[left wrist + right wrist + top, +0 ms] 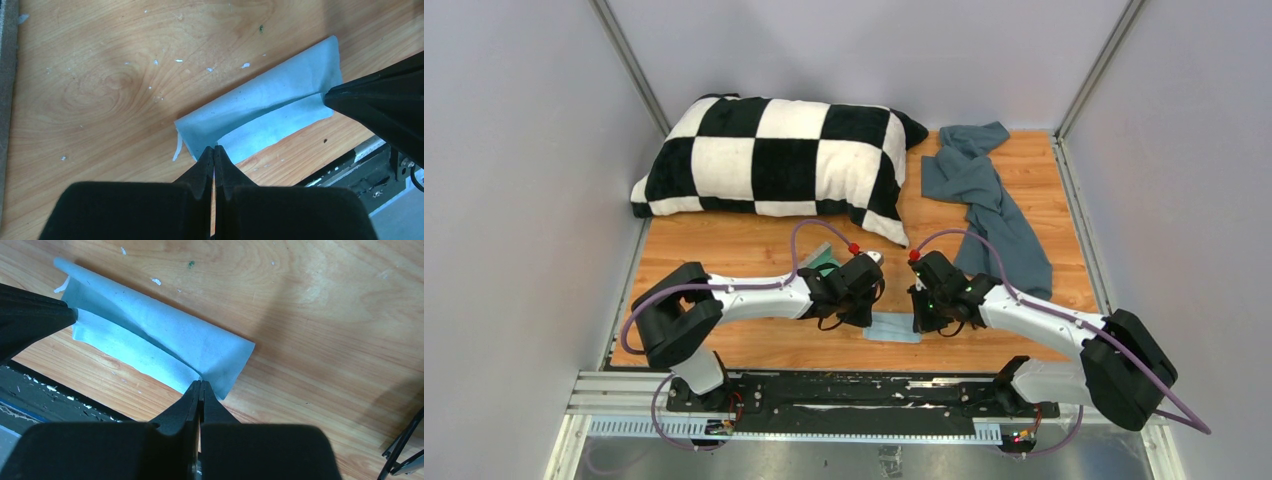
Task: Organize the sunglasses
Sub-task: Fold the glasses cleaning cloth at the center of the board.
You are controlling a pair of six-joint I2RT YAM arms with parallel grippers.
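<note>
Light-blue cloth [270, 95] lies folded over on the wooden table [754, 240] at 6 o'clock, near the front edge. The left hand [214, 150] is pinched together on the cloth's edge at one end. The right hand [201, 385] is clamped on its edge at the other end. A checked pillow [774, 155] sits at 11 o'clock and a grey garment [989, 210] at 1 o'clock. The sunglasses show in part at the lower right edge of the right wrist view.

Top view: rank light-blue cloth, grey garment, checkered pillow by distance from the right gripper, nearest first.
From the right gripper:
1. light-blue cloth, pinched at its tips, near edge of the table.
2. grey garment, far right.
3. checkered pillow, far left.
</note>
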